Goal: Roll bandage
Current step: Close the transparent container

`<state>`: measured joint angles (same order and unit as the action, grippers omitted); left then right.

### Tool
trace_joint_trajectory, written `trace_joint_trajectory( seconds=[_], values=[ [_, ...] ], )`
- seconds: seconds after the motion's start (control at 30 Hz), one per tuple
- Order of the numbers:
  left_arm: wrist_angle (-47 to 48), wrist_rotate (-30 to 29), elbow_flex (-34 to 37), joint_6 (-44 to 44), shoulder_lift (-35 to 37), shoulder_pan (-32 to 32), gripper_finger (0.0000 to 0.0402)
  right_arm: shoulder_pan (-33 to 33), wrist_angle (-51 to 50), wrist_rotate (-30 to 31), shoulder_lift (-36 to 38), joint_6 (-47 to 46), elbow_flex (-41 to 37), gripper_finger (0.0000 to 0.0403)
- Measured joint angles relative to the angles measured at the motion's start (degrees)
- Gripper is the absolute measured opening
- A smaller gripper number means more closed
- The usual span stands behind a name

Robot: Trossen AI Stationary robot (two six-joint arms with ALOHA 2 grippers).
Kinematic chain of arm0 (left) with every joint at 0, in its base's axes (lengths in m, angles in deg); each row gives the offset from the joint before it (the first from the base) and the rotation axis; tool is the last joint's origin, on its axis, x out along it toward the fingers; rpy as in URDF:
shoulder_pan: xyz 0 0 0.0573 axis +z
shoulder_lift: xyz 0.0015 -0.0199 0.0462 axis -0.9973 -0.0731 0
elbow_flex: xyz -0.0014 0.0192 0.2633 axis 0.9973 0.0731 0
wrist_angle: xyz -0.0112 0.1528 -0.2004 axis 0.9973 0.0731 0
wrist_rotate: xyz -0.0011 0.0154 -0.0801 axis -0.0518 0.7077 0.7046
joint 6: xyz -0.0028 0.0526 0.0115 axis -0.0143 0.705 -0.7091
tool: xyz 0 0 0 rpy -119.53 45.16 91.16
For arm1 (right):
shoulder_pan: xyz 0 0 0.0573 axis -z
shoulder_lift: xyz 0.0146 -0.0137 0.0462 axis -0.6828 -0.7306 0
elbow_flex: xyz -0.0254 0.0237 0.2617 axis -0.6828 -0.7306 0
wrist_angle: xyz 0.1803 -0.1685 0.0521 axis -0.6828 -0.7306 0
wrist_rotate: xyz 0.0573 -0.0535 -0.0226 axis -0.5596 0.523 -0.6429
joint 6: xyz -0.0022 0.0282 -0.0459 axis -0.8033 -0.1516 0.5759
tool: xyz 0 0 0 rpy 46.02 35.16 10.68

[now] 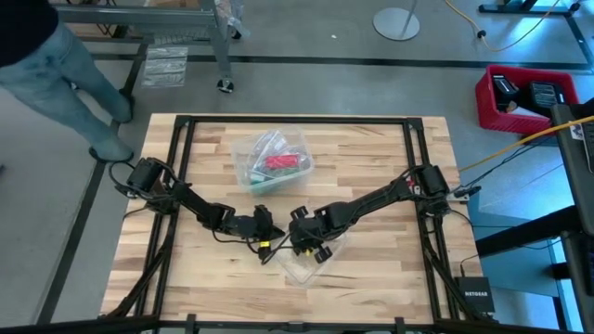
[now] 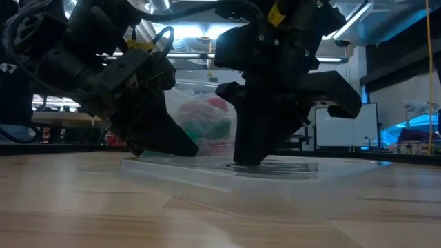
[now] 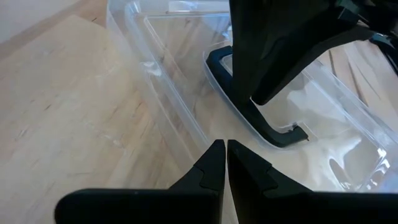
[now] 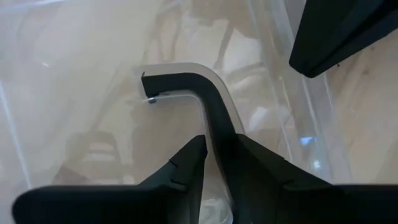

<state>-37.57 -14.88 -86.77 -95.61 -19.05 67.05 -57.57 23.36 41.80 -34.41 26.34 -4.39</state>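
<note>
While the left gripper [image 3: 219,163] rests clenched and empty beside a clear box [image 1: 306,264] near the table's [image 1: 390,278] front edge, the right gripper [image 4: 214,155] pinches its black handle [image 4: 193,87]; the bandage [image 1: 281,162] lies in a bin toward the back edge.

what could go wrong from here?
1. The right gripper pinches only the thin black handle of the clear plastic box; it could slip off.
2. The left gripper, shut, presses on the box's edge close to the right one; the light box may skid on the table, or the grippers may collide.
3. The red bandage lies apart in a clear plastic bin, untouched.
</note>
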Motion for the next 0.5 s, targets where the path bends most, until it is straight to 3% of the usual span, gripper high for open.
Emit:
trace_joint_trajectory(
  seconds=[0.5],
  values=[
    [0.0,0.0,0.0,0.5,0.0,0.0,0.0012,-0.1,-1.6,2.3,-0.3,3.1,1.2,0.0097]
  ],
)
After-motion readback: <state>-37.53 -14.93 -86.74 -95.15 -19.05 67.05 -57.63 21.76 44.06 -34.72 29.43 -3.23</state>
